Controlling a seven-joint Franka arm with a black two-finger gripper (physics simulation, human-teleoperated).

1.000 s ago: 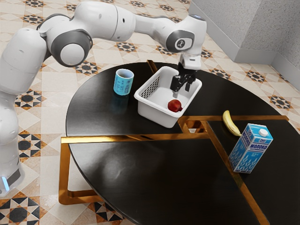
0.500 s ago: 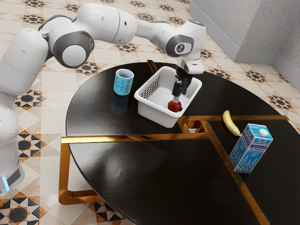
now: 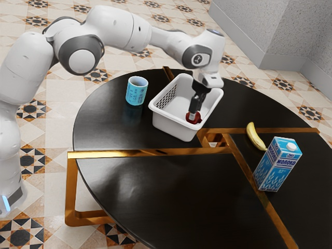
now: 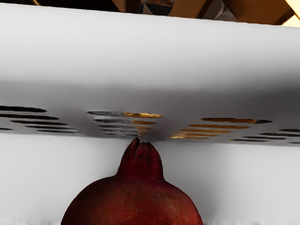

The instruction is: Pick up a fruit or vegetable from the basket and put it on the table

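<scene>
Got a pale tiled floor with dark star patterns (image 3: 32,158) underneath, plus a speckled grey wall (image 3: 251,28) up in the exterior view's upper right. Then on to a big round table with a glossy black top (image 3: 150,199), crossed by shiny gold-brown bars (image 3: 148,152). Reaching in from the exterior view's left, over the table: a white jointed robot arm with dark grey rings (image 3: 111,26).

Below its far end, sitting on the table, a white plastic basket with slotted sides (image 3: 168,127). Over toward the exterior view's right, a tall blue-and-white cardboard milk carton (image 3: 275,166), upright, with МОЛОКО printed on it. Down inside the basket, right at the fruit, the black two-finger gripper (image 3: 194,115) — can't tell from here, spread or clamped on it.

Next size down, a light blue patterned cup (image 3: 136,94), standing upright just beside the basket on the exterior view's left. Near the carton, a curved yellow banana (image 3: 253,136), lying by one of the bars. And finally, a round dark red pomegranate (image 4: 133,201) — sitting in the basket, directly under the hand, crown pointing toward a slotted side.
</scene>
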